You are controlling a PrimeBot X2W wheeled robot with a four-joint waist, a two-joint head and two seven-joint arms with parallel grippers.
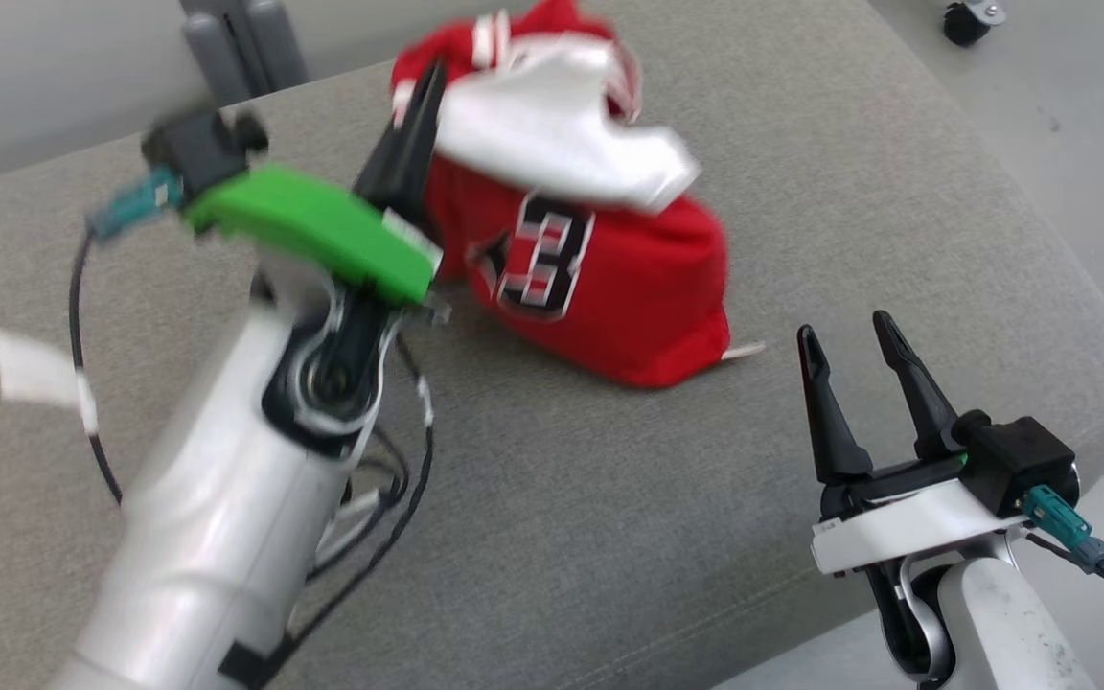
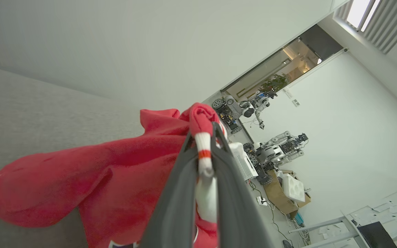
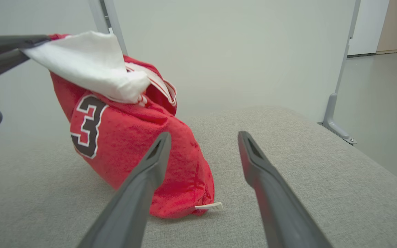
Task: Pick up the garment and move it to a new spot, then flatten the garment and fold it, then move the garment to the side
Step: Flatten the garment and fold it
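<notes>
the left tool (image 1: pixel 415 110) is clamped on an upper edge of the garment (image 1: pixel 600 278), which sags from it with its lower end on the table (image 1: pixel 609 527). in the head view the garment lies at 10 o'clock from the right tool (image 1: pixel 844 326), whose fingers stand apart and empty. the garment's long axis runs from 11 to 5 o'clock.

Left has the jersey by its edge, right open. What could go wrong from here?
1. The left gripper pinches the jersey only by its striped trim: a thin hold that may slip while lifting.
2. Its lower end rests bunched on the grey surface, so dragging could crumple it more.
</notes>
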